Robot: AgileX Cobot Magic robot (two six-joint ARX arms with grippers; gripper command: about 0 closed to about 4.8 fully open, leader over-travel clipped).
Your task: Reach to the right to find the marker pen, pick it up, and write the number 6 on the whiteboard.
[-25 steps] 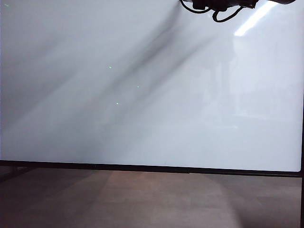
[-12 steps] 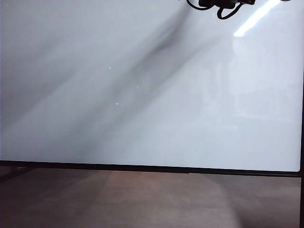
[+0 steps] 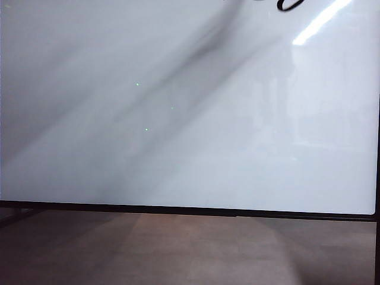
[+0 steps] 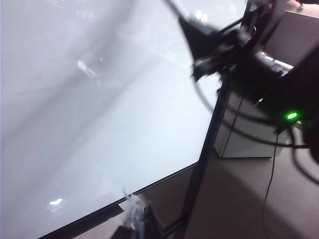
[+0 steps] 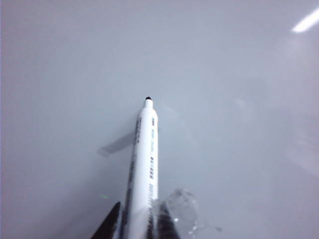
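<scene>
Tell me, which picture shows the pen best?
The right wrist view. There the pen fills the middle, white with a black tip, held in the right gripper and aimed at the whiteboard. The exterior view shows no pen, only a cable loop at the top edge. The left wrist view shows the right arm, but no pen can be made out.

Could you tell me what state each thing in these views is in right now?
Marker pen: uncapped, held in the right gripper, black tip aimed at the board, contact not clear.
Whiteboard: blank, no marks visible.
Right gripper: shut on the marker pen, in front of the board.
Left gripper: near the board's lower edge, state unclear.
</scene>
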